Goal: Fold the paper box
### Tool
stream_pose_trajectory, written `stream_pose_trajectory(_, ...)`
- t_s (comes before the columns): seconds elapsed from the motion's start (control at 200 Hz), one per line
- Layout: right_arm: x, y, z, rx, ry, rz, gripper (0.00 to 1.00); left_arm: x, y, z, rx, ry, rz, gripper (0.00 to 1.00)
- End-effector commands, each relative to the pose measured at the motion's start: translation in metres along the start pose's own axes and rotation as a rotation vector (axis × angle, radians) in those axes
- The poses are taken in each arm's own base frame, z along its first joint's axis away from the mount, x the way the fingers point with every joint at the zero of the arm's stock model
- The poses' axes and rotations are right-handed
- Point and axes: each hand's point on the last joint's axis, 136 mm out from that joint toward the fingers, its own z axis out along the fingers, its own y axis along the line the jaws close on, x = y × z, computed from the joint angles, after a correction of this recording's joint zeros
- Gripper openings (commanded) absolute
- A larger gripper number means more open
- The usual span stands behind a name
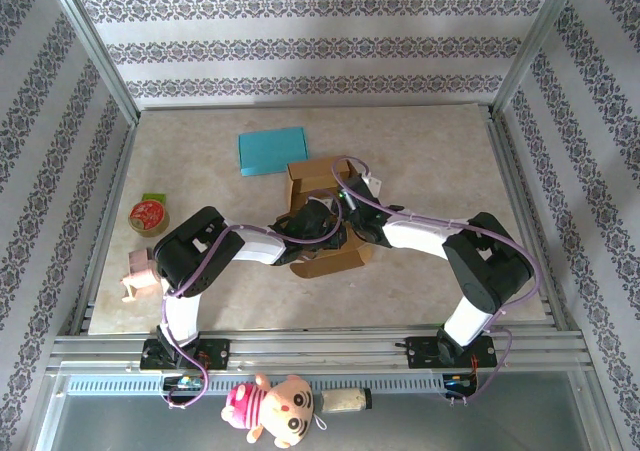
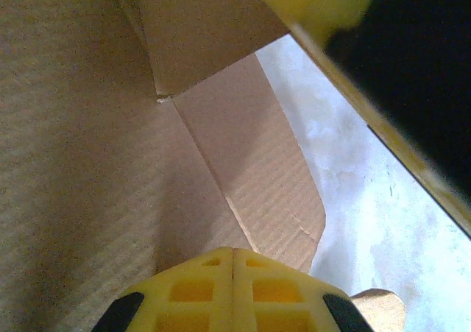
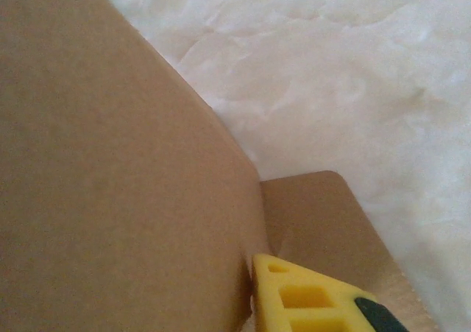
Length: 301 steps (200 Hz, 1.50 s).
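Left gripper point(image 2: 233, 252): clenched, its yellow fingers pressed pad to pad with nothing seen between them. It sits inside the paper box point(image 1: 312, 178), aimed at the crease where two walls meet.
Left gripper, purpose: judged to act as a blunt pusher. A closed tip braces a wall from within and does not snag the board.
Right gripper point(image 1: 347, 204): grip state cannot be told. One finger point(image 3: 294, 297) lies against the outer face of a brown panel, and its partner is hidden by that panel.
Right gripper, purpose: judged to bear on the wall from outside, opposing the left tip so the box does not slide.
Flap point(image 2: 272, 177): round-cornered and hinged on a scored line. It reaches outward beside the bare table and is not yet turned in.
Paper box, location: mid-table, between the two wrists. The far walls are upright, and a near panel point(image 1: 335, 261) lies flat toward the arm bases.
Task progress: judged partly folded, with the walls raised and closing flaps outstanding.
Table point(image 1: 440, 161): pale marbled surface.
Teal sheet point(image 1: 272, 151): just beyond the box, apart from both arms.
Red tin point(image 1: 148, 216): well apart, near the left edge.
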Motion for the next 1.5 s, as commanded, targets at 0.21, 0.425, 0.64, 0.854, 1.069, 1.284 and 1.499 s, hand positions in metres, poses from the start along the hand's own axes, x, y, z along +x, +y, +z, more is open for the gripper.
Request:
stream_pose_trajectory(0.21,0.004,0.015,-0.027,-0.128,0.041,-0.114,0.33,-0.002,0.003,0.004,0.004,-0.009,-0.015,0.02)
stream_pose_trajectory(0.425,-0.008,0.010,-0.052,-0.161,0.031,-0.136,0.38,-0.004,0.000,0.004,0.013,-0.011,-0.010,0.02)
stream_pose_trajectory(0.64,-0.038,0.011,-0.089,-0.231,-0.034,-0.181,0.43,-0.019,-0.018,-0.006,0.047,-0.046,0.015,0.09)
stream_pose_trajectory(0.854,-0.091,0.006,-0.117,-0.342,-0.150,-0.345,0.61,-0.050,-0.057,-0.040,0.089,-0.131,0.080,0.19)
stream_pose_trajectory(1.069,-0.112,0.009,-0.091,-0.457,-0.044,-0.412,0.87,-0.081,-0.080,-0.100,0.055,-0.254,0.147,0.25)
stream_pose_trajectory(1.284,-0.109,0.014,-0.051,-0.489,0.016,-0.483,0.84,-0.114,-0.034,-0.182,-0.213,-0.362,0.186,0.38)
stream_pose_trajectory(1.499,-0.105,0.007,-0.025,-0.443,0.069,-0.414,0.61,-0.141,0.022,-0.220,-0.202,-0.397,-0.029,0.64)
